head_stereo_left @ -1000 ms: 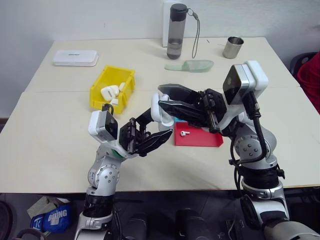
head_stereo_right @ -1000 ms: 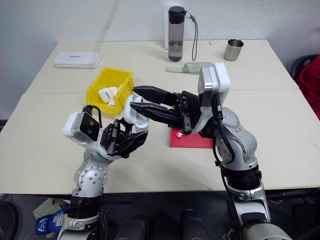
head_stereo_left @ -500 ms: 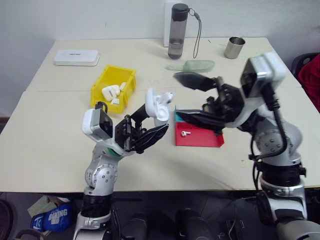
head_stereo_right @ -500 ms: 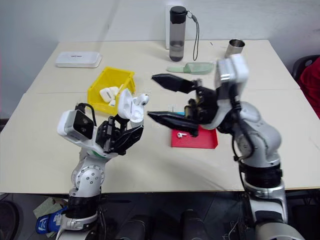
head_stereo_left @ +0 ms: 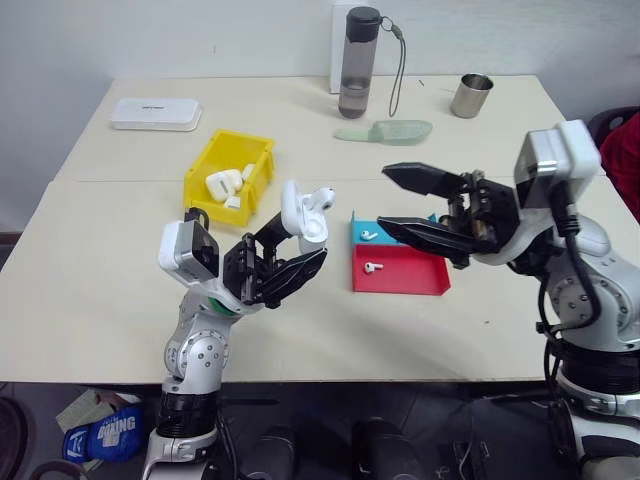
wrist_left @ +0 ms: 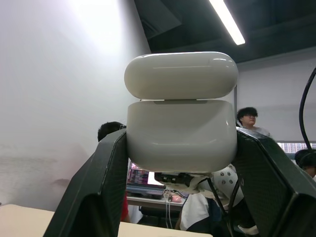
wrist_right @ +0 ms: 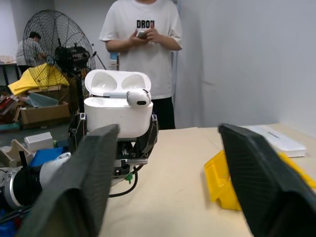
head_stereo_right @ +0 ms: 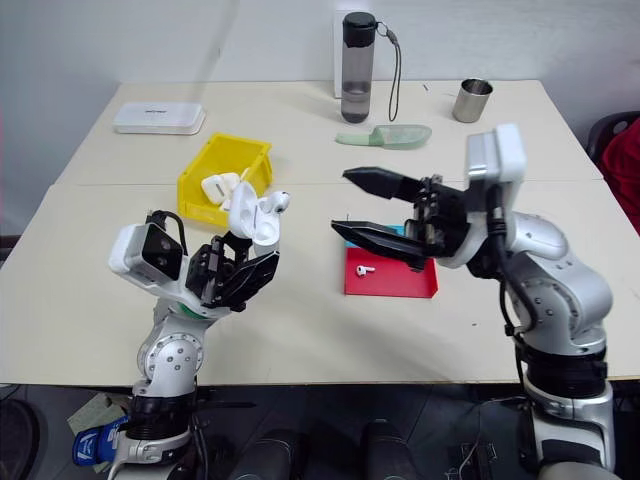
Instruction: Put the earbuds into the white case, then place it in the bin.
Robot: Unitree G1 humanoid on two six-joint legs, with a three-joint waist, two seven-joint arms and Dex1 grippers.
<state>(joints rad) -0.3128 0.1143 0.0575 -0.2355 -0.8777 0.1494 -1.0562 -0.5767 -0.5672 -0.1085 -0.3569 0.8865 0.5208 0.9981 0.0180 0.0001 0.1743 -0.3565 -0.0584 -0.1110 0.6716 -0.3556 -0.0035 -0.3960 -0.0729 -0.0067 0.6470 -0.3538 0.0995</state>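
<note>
Left gripper [head_stereo_left: 290,262] is raised over the near part of the table [head_stereo_left: 110,290], its two black fingers clamped on the white case [head_stereo_left: 297,212] from either side. The case is held up in the air, lid flipped open. One earbud [wrist_right: 138,97] sits in the open case with its rounded head poking above the rim. From the left wrist view the case [wrist_left: 181,126] is squeezed squarely between both pads.

Right gripper [head_stereo_left: 400,200] hangs to the right of the case, well apart from it, above the trays. Its fingers stand wide apart with nothing between them, tips pointing across toward the left gripper.

A red tray [head_stereo_left: 420,280] lies on the table below the right gripper, with a second earbud [head_stereo_left: 372,267] lying loose in it. A blue tray [head_stereo_left: 358,226] sits just behind the red one, touching its far edge; another small white earbud [head_stereo_left: 368,236] lies in it.

The yellow bin [head_stereo_left: 200,178] stands on the table beyond the left gripper. Several white pieces [head_stereo_left: 226,184] already lie inside it; cannot tell exactly what they are.

Far side of the table: a flat white box [head_stereo_left: 153,113] at the left, a dark water bottle [head_stereo_left: 354,62] in the middle, a pale green scoop [head_stereo_left: 385,131] in front of the bottle, a metal cup [head_stereo_left: 471,95] to the right.
</note>
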